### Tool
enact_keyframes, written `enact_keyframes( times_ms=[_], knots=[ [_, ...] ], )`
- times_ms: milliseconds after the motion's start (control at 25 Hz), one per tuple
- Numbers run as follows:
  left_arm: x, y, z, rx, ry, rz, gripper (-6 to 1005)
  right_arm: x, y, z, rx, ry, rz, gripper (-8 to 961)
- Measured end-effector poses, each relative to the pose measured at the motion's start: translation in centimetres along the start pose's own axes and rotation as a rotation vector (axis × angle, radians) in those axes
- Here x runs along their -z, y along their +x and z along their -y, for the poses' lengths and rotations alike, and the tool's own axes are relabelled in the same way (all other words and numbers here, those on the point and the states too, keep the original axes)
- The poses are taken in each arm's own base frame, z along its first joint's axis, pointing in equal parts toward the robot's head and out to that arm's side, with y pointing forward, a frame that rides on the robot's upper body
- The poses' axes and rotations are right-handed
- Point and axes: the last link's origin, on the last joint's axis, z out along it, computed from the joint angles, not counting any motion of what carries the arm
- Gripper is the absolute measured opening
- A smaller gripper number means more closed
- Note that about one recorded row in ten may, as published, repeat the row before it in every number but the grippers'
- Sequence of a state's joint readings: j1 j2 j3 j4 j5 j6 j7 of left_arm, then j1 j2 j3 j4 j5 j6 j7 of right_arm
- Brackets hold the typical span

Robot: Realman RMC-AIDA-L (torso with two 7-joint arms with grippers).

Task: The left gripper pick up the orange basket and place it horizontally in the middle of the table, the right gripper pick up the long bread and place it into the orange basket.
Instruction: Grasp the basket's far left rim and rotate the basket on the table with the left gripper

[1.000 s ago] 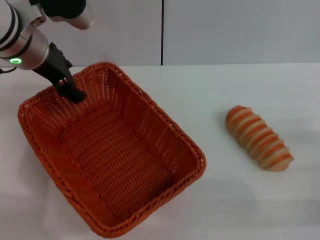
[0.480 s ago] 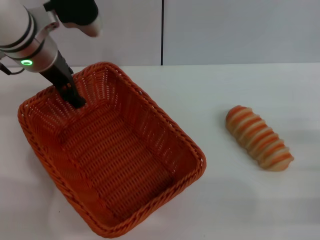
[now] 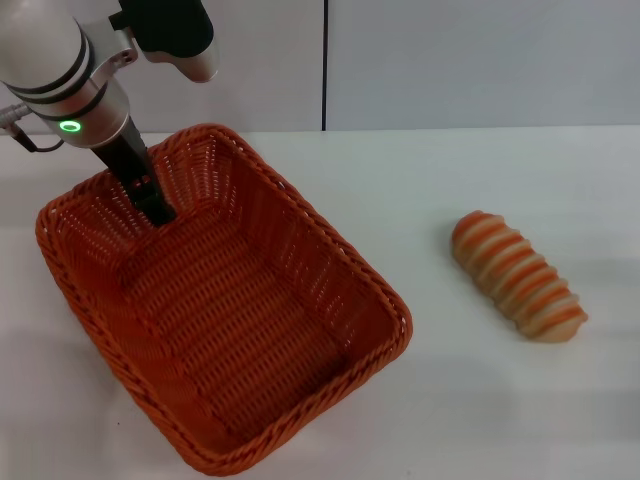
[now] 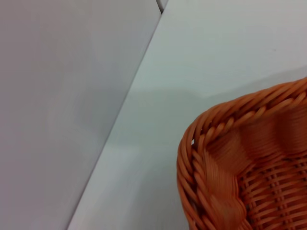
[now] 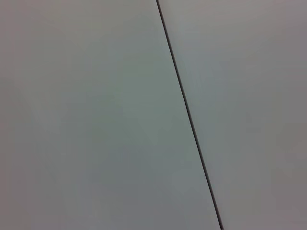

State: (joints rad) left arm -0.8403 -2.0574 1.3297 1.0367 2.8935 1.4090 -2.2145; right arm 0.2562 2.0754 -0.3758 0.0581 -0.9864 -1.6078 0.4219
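Reaching down from the far left corner of the table (image 3: 430,180), the left gripper (image 3: 155,207) is dipping its slim black fingers into the orange basket (image 3: 215,300) at the basket's far-left end, just inside the braided rim; from the head view the fingers are overlapping into one dark shape against the weave, so I cannot tell whether they are apart, together or clamped on the wicker. A green ring is glowing on the white and black arm just above them, and the arm's upper part is running out of the picture at the top left. The basket is sitting at a slant on the left half of the table, its near corner just inside the lower edge of the picture, its inside bare. The long bread (image 3: 518,276) is lying well apart from it toward the right edge of the table, angled, touching nothing else. The right gripper is not appearing in this view at all. Moving to the left wrist view, one rounded corner of the orange basket (image 4: 240,167) is filling the lower part, with the white table (image 4: 211,62) around it and a grey wall (image 4: 62,96) beyond; none of this arm's own fingers are showing here. Moving to the right wrist view, only a plain grey wall with one thin dark seam (image 5: 187,115) is showing, so nothing of the right gripper can be made out.
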Motion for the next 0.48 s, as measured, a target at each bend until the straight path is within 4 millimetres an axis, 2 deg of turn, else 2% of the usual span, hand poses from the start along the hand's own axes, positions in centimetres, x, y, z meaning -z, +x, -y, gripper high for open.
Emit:
enact_keyframes(
  times_ms=[480],
  knots=[
    [0.03, -0.33, -0.27, -0.036, -0.008, 0.009, 696, -0.06, 0.13, 0.14, 0.004, 0.005, -0.011, 485]
  ],
)
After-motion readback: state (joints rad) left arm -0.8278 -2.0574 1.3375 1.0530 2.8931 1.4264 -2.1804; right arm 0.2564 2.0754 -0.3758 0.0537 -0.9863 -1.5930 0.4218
